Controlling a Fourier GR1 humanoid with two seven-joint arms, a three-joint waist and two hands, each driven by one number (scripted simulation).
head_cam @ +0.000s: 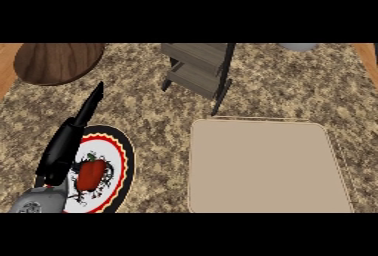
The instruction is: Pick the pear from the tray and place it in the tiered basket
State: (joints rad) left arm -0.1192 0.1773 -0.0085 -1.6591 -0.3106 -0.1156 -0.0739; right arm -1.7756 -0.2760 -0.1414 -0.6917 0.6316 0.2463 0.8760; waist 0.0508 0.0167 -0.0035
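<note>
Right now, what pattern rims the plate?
Black edge, then red and yellow bands around the plate; head view shows it.

The tray (pixel 269 167) lies on the table (pixel 148 110), taken here as the landmark. Behind it, just beyond its far left corner, stands the tiered basket (pixel 199 70). Left of the tray lies a plate (pixel 111 170) carrying a red fruit (pixel 90 174). The left hand (pixel 63 147) overlaps the plate's left edge. A round board (pixel 57 62) lies far behind-left.

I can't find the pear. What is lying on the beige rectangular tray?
Nothing shows on the beige rectangular tray; its visible surface is bare. Its near edge is cut off by the view, so anything there is unseen.
</note>
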